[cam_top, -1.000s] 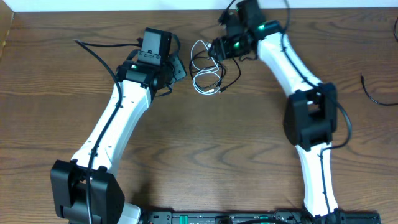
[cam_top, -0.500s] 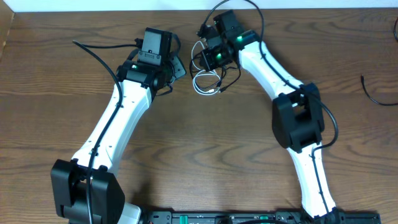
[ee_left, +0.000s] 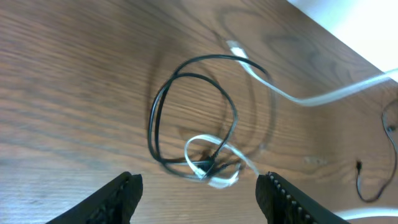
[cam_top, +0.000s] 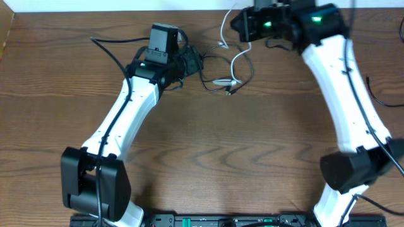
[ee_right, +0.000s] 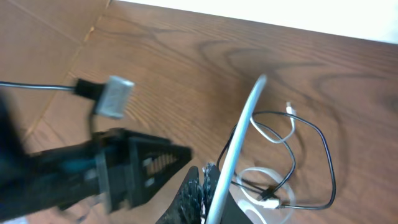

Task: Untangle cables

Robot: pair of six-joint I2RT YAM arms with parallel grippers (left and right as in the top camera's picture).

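Note:
The black cable (cam_top: 252, 74) lies on the wooden table as a loose loop (ee_left: 193, 112). The white cable (cam_top: 233, 66) is still threaded through it, with a small white loop (ee_left: 211, 163) on the black one's near side. From there the white cable (ee_left: 311, 96) rises in a slack curve to my right gripper (cam_top: 243, 28) at the table's far edge. That gripper (ee_right: 202, 180) is shut on the white cable (ee_right: 239, 140), and the black cable (ee_right: 323, 155) lies below it. My left gripper (cam_top: 191, 62) stands open just left of the tangle, its fingers (ee_left: 121, 194) wide apart and empty.
A separate black wire (cam_top: 379, 98) lies at the table's right edge, its plug end (ee_left: 359, 167) showing in the left wrist view. The white wall runs along the far table edge (cam_top: 126, 11). The left arm's black body (ee_right: 124, 165) sits close beside the right gripper.
The right gripper shut on the white cable and pulled it up and back toward the far edge, drawing it out of its coil. The left gripper opened and shifted right toward the tangle.

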